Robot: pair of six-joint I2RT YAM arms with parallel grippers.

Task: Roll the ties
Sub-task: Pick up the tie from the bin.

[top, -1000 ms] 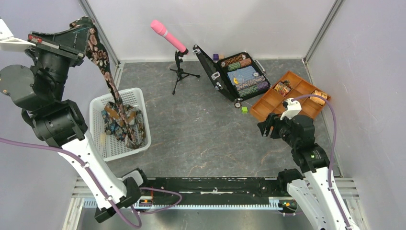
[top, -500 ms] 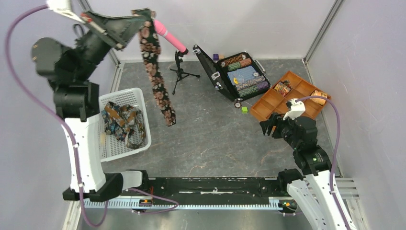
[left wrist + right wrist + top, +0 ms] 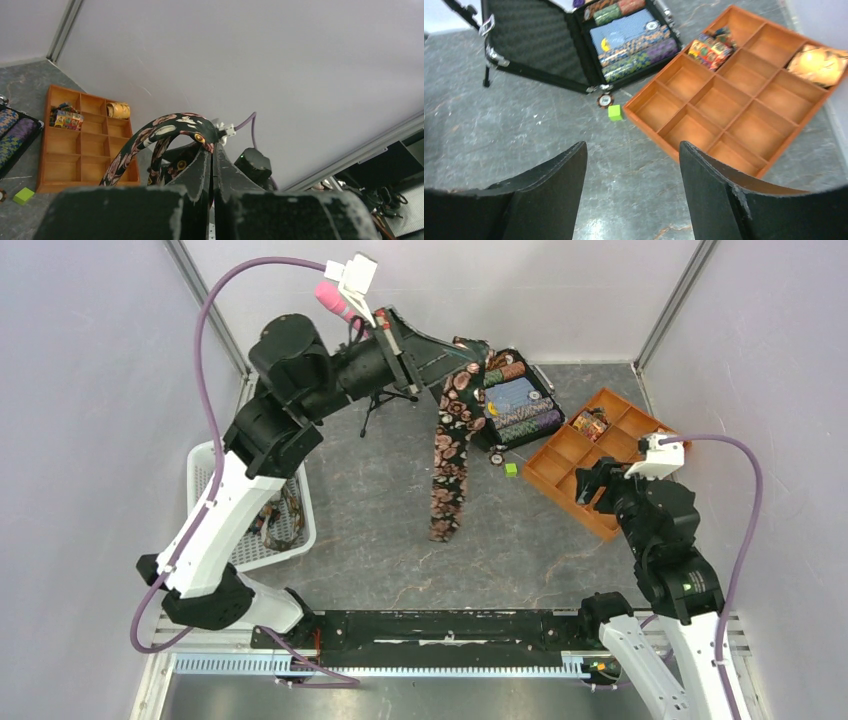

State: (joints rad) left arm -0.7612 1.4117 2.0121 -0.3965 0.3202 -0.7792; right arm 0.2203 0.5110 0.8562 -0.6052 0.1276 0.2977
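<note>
- Tie (image 3: 447, 455) has swung right from over the white basket (image 3: 200, 453) to mid-table and hangs full length, tip near the surface.
- Left gripper (image 3: 476, 346) stays clamped on its top end (a fold loops over the fingers).
- Right gripper (image 3: 631, 150), fingers apart and empty, hovers near the wooden tray (image 3: 734, 95); taking hold of the tie likely comes next.

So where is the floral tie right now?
Top view: the floral tie hangs from the shut left claw over mid-table, just left of the open chip case and right of the white basket.
</note>
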